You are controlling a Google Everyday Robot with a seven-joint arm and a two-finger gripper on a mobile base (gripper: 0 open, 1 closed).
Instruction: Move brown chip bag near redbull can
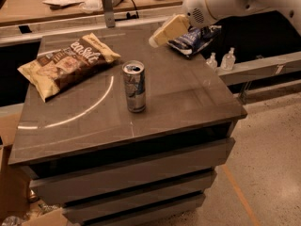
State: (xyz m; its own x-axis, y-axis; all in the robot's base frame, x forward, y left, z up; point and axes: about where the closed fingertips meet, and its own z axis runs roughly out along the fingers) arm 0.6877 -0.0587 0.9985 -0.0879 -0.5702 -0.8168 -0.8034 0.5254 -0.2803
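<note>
The brown chip bag (68, 65) lies flat on the back left part of the grey cabinet top (188, 93), set at a slant with one tan end toward the left edge and the other toward the back. The redbull can (134, 86) stands upright near the middle of the top, to the right of the bag and nearer the front; a clear strip of bare surface separates the two, so they do not touch. The gripper (157, 37) hangs in the air over the back right part of the top, its cream-coloured end angled down and to the left, well apart from the brown chip bag and behind the can. From this angle it cannot be told whether the gripper is spread or clasped. The white arm (211, 4) reaches in from the upper right corner. Under the arm, just beside the gripper, a smaller dark blue bag (194, 36) lies at the back right edge of the top. Two small clear bottles (221, 60) stand on a ledge beyond the right side of the cabinet.
</note>
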